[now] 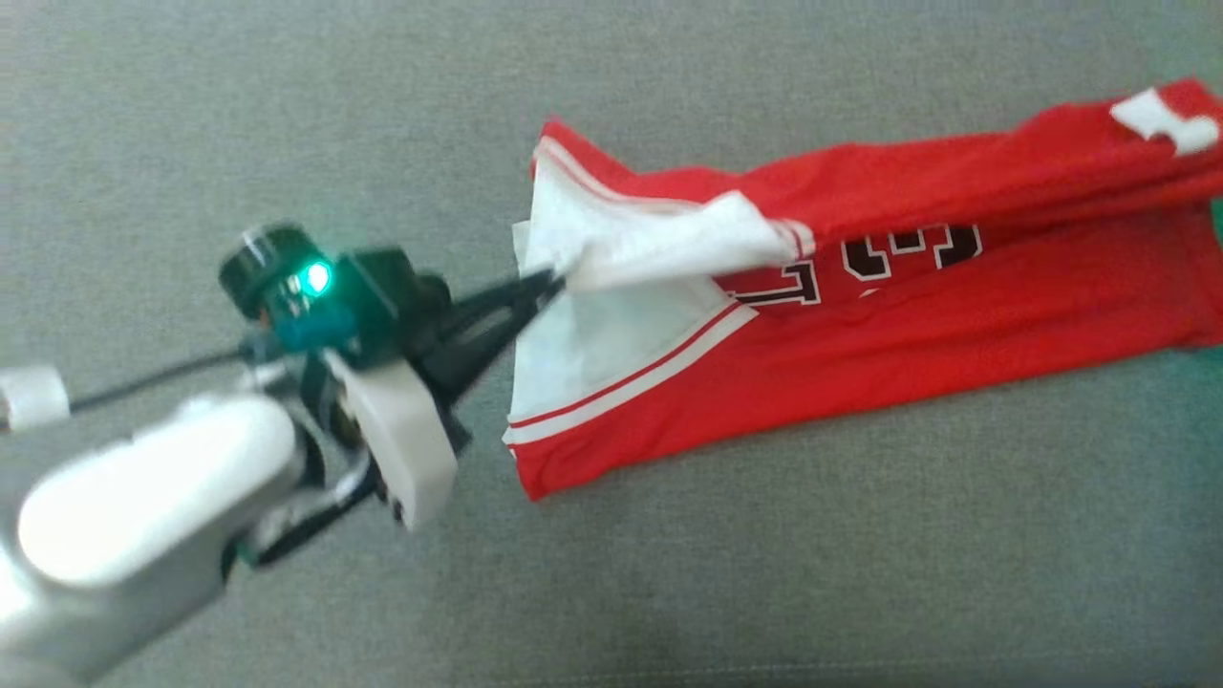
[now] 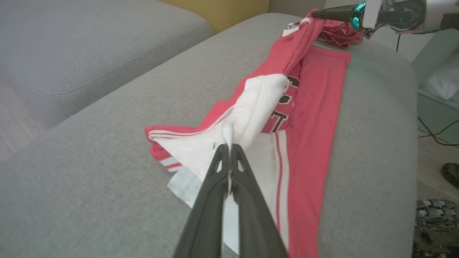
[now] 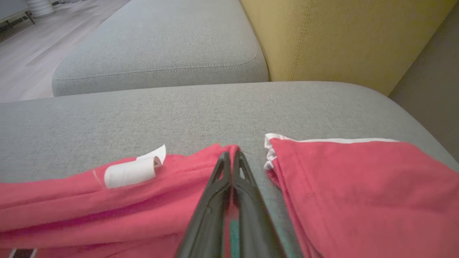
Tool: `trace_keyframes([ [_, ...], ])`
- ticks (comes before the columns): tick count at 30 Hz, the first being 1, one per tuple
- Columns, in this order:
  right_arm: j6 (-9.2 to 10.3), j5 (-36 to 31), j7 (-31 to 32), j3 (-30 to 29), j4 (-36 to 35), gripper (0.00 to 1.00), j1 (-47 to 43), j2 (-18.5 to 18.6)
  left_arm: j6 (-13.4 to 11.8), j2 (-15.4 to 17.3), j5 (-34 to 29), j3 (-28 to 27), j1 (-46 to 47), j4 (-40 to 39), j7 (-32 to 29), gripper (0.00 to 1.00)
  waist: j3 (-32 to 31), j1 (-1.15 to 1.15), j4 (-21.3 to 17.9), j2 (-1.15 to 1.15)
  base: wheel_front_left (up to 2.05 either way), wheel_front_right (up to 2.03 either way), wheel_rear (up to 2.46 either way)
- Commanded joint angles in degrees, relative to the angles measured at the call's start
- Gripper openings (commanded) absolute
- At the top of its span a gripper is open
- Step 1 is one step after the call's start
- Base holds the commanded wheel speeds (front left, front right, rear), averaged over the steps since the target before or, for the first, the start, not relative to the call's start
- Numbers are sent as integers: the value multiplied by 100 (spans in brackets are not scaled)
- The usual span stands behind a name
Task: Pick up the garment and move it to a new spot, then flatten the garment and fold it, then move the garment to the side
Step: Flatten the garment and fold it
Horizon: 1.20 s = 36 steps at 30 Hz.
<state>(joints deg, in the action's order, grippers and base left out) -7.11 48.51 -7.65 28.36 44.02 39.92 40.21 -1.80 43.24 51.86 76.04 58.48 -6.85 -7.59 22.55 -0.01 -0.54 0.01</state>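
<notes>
- Head view: the red-and-white knit basketball jersey (image 1: pixel 908 325), dark numerals on its front, lay stretched across the grey woven sofa cushion (image 1: pixel 764 573). Its long axis ran from the left gripper (image 1: pixel 549 279) toward the view's right edge. That gripper's two dark fingers were pressed together on a white fold at the jersey's near end, which was lifted a little off the cushion.
- Left wrist view: the jersey ran ahead and off to the right from the clamped fingertips, at a slant to the fingers. At its far end, red cloth rose to the tips of the right gripper (image 2: pixel 315 14).
- Right wrist view: the right gripper's fingers were together, with a red edge nipped between the tips. A small white fabric label (image 3: pixel 132 172) sat just to the view's left, and a yellow upholstered backrest (image 3: pixel 340 36) stood beyond the cushion.
- Judgement: each arm held one end, the left the white end and the right the labelled red end. The coming move was probably to let go of both ends.
</notes>
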Motion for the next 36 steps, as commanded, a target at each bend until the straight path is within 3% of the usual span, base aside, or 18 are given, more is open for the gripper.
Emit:
trace_keyframes([
  [1,-37,61,-79,30,-145,0,-280,262,-209,276,23,-269,-88,-375,-34,0,-101,1,76,-1,0,0,0],
  [6,-37,20,-95,-6,-175,0,-570,260,-516,144,117,-269,-673,-711,72,0,-107,1,127,-1,0,0,0],
  [7,-37,-7,-115,-26,-166,5,-594,239,-561,91,120,-269,-742,-694,143,0,-96,1,130,-1,0,0,0],
  [8,-37,-39,-136,-54,-139,27,-610,210,-613,31,114,-269,-805,-649,216,16,-85,1,130,-1,0,0,0],
  [9,-37,-74,-161,-86,-106,57,-626,175,-648,-41,121,-269,-874,-592,283,45,-81,1,132,-1,0,0,0],
  [10,-37,-90,-177,-131,-64,96,-648,131,-690,-123,127,-274,-941,-526,374,100,-82,1,135,-1,0,0,0],
  [11,-37,-96,-202,-189,-23,100,-674,82,-750,-202,119,-279,-1006,-440,467,100,-92,1,137,-1,0,0,0],
  [20,-37,53,-517,-788,12,100,-1265,-192,-1600,-846,-146,-548,-1735,411,1813,100,-428,1,285,-1,0,0,0],
  [22,-37,93,-589,-1008,-85,100,-1498,-233,-1882,-1151,-151,-847,-2105,782,2168,100,-567,1,386,-1,0,0,0],
  [26,-37,139,-602,-1264,-50,100,-1671,-274,-2137,-1645,-559,-1543,-2557,846,2253,100,-660,1,622,-1,0,0,0],
  [31,-37,250,-428,-1562,403,100,-1715,-364,-2184,-2109,-1620,-2305,-3188,598,2256,100,-661,1,924,-1,0,0,0],
  [36,-37,192,-28,-1532,989,100,-1763,-486,-2057,-2492,-2418,-2929,-3699,361,2257,100,-691,1,1148,-1,0,0,0],
])
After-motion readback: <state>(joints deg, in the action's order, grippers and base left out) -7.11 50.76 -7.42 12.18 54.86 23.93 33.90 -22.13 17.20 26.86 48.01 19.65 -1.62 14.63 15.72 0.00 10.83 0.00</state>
